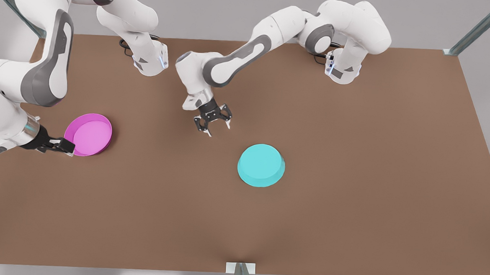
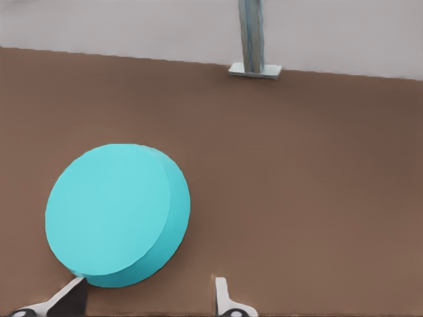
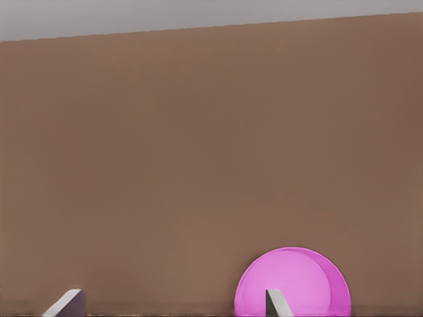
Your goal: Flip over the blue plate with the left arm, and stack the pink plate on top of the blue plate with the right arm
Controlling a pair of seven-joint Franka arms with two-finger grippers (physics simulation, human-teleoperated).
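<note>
On the brown worktop point(image 1: 353, 160) we see the blue plate point(image 1: 261, 164) lying base-up, left gripper point(image 1: 213, 121) released above and beside it, pink plate point(image 1: 89, 134) rim-up well apart, right gripper point(image 1: 62, 146) spread at its edge, grip unconfirmed, plate cut off in the right wrist view.

**Two plates well apart on the counter**

The pink plate point(image 1: 89, 135) lies toward the front view's left of the counter point(image 1: 353, 160), opening upward. The blue plate point(image 1: 261, 165) lies near the middle, base up. The right pincer point(image 1: 66, 147) is at the pink plate's rim; the left pincer point(image 1: 214, 125) hangs behind the blue plate, apart from it.
</note>
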